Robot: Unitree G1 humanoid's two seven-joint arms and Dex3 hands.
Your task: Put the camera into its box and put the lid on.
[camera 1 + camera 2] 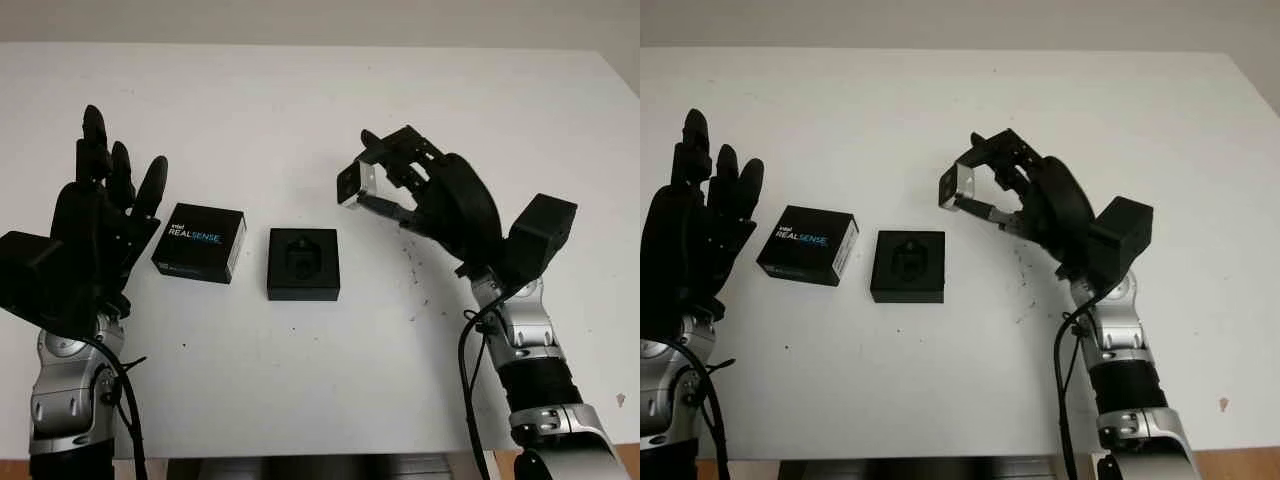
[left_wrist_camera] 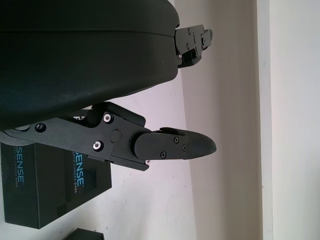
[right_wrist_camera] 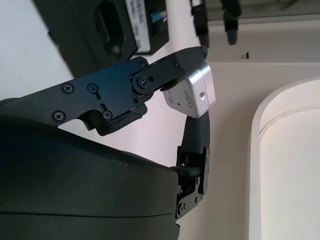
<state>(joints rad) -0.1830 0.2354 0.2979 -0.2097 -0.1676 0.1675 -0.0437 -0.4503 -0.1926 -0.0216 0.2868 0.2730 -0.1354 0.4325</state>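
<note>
The right hand [image 1: 400, 185] was raised over the white table [image 1: 300, 390], to the right of the open box [image 1: 303, 263] and a little farther back. Its black fingers [image 3: 170, 70] were closed around the small silver camera [image 1: 354, 183], which sat at the fingertips, on the side of the hand that faced the box. In the right wrist view one finger pressed along the camera's upper edge while another came up against it from the opposite side, so the metal body [image 3: 192, 94] was pinched between them with a screw hole and a printed face exposed. The camera was held in the air, clear of the tabletop and not yet over the box.

The box lay near the middle of the table, a black square tray with a shaped recess in its dark insert. Just beside it, on its left and not touching it, lay the lid [image 1: 199, 242], black with white and blue lettering on top.

The left hand [image 1: 95, 215] was held up at the left side of the table, just beside the lid; it was open and held nothing.
</note>
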